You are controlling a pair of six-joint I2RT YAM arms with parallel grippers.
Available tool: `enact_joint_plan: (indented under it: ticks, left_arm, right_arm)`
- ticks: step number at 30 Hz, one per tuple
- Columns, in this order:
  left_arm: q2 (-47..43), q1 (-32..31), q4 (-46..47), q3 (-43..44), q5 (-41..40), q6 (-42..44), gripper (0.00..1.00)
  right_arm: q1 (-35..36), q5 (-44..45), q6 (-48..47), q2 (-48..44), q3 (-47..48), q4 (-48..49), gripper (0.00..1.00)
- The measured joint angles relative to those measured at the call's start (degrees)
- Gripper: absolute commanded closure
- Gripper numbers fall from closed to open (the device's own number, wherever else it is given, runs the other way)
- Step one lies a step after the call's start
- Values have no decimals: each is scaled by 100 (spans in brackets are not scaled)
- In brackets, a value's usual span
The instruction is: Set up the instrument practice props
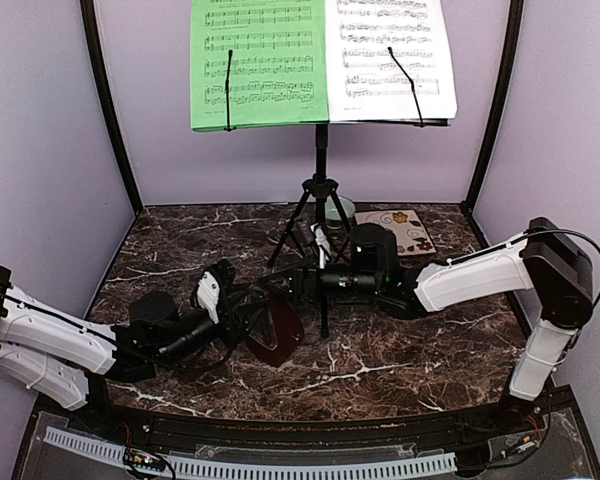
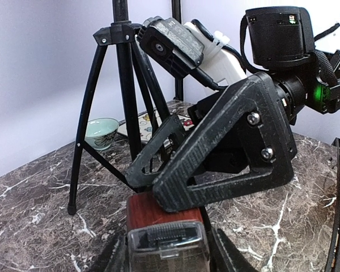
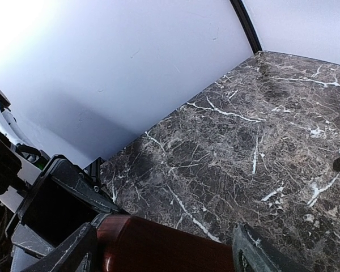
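The black tripod music stand (image 1: 321, 150) stands at the back with a green sheet (image 1: 258, 60) and a white sheet (image 1: 388, 50) of music on its desk. The dark red-brown metronome (image 1: 276, 330) is tilted, in front of the stand's legs. My left gripper (image 1: 248, 318) is shut on it from the left; in the left wrist view its jaws (image 2: 170, 258) flank the metronome (image 2: 153, 212). My right gripper (image 1: 292, 285) reaches in from the right and closes on the same metronome (image 3: 158, 249), its fingers (image 2: 215, 153) against the top.
The pale green bowl (image 1: 338, 208) and the cream swirl tile (image 1: 395, 228) lie behind the stand's tripod legs (image 2: 124, 85). The stand's legs spread close behind both grippers. Purple walls enclose the marble table (image 1: 410, 350) on three sides.
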Motion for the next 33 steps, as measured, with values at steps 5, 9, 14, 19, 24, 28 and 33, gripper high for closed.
enact_joint_plan:
  ticks: [5,9,14,19,24,28,33]
  left_arm:
    - [-70,0,444,-291,127,-9,81]
    - [-55,0,656,-385,155,-107,81]
    - [101,4,951,-422,146,-153,80]
    - [192,9,1128,-450,164,155,80]
    - [173,-9,1115,-452,179,564,80]
    - [-52,-94,1091,-531,332,1038,80]
    - [-181,-101,1067,-636,376,1143,80]
  right_arm:
    - [83,-7,-2,48,13,103,19]
    - [101,-24,-24,74,39,125,19]
    - [101,9,-61,72,37,129,19]
    - [98,15,-63,61,13,140,19]
    - [87,125,-74,57,-13,142,19]
    - [-46,275,-76,63,-11,162,19]
    - [-28,273,-83,72,-13,168,19]
